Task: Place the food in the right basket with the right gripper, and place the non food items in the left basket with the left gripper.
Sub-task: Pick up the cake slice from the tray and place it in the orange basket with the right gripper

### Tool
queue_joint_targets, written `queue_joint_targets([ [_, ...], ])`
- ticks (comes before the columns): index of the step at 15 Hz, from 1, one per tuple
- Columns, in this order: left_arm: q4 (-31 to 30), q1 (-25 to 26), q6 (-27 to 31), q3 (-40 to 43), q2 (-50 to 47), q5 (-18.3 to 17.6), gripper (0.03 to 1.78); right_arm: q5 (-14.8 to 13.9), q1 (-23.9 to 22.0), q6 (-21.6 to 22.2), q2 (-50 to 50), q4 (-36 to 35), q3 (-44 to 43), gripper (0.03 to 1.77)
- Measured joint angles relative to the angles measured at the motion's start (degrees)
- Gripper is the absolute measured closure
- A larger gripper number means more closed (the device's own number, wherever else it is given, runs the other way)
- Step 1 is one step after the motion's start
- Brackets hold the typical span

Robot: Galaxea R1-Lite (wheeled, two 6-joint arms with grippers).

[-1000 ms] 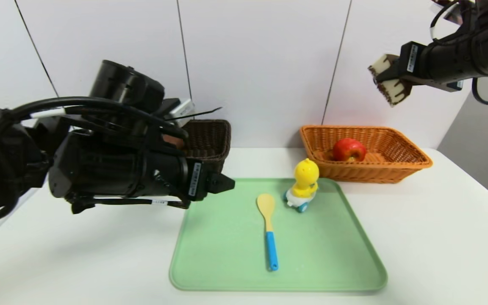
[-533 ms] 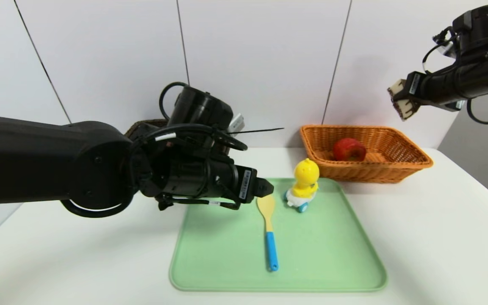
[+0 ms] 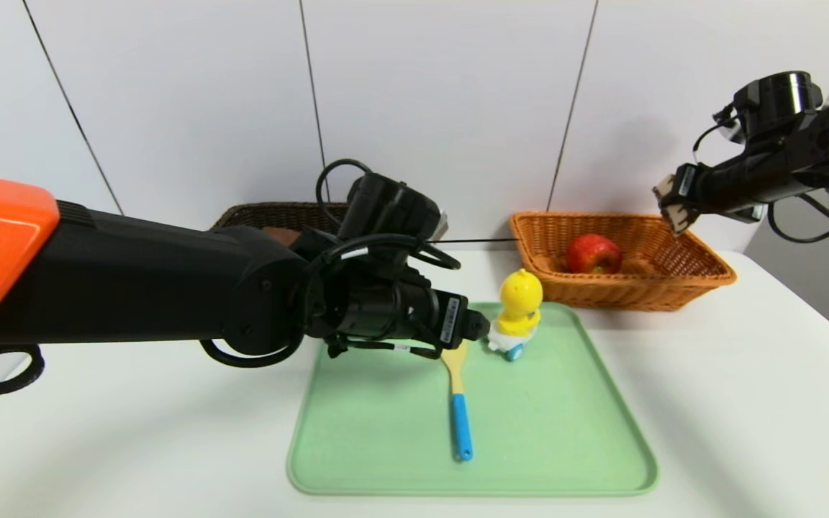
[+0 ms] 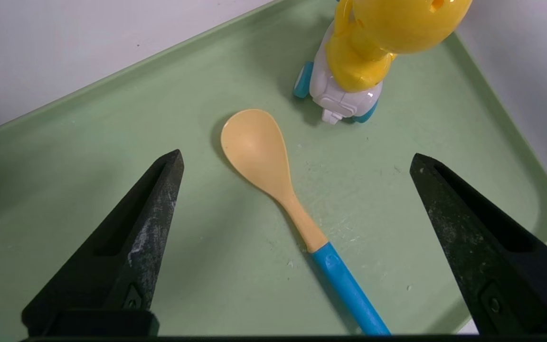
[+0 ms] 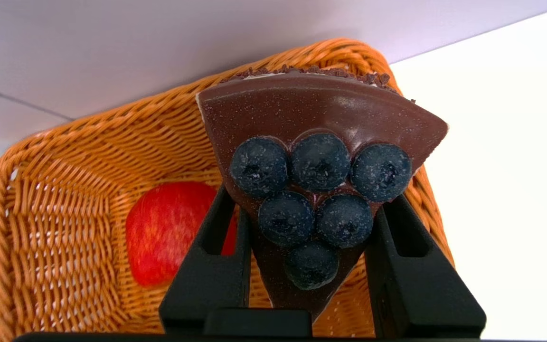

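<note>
Green tray (image 4: 112, 123): spoon (image 4: 273, 180) between left tool's (image 4: 295, 161) spread fingers.

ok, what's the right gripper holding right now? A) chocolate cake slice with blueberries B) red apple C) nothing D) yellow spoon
A: in the right wrist view the right gripper has its fingers clamped on the chocolate cake slice, above the orange basket where the red apple already lies.

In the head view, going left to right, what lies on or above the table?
Dark basket → left gripper → spoon → duck toy → apple in the orange basket → right gripper holding the cake slice.
</note>
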Motion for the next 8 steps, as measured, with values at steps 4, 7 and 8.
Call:
queue_joint_targets([
  [4, -2.5, -0.41, 0.16, 0.3, 2.3, -0.09, 0.12, -0.06, 0.09, -0.05, 1.76, -2.56, -0.02, 1.14],
  [7, -2.84, -0.44, 1.38, -0.17, 3.58, -0.11, 0.12, -0.09, 0.13, -0.22, 2.78, -2.54, 0.04, 1.14],
  [8, -3.41, -0.46, 1.51, -0.27, 3.91, -0.16, 0.12, -0.06, 0.26, -0.38, 3.05, -2.51, 0.06, 1.14],
])
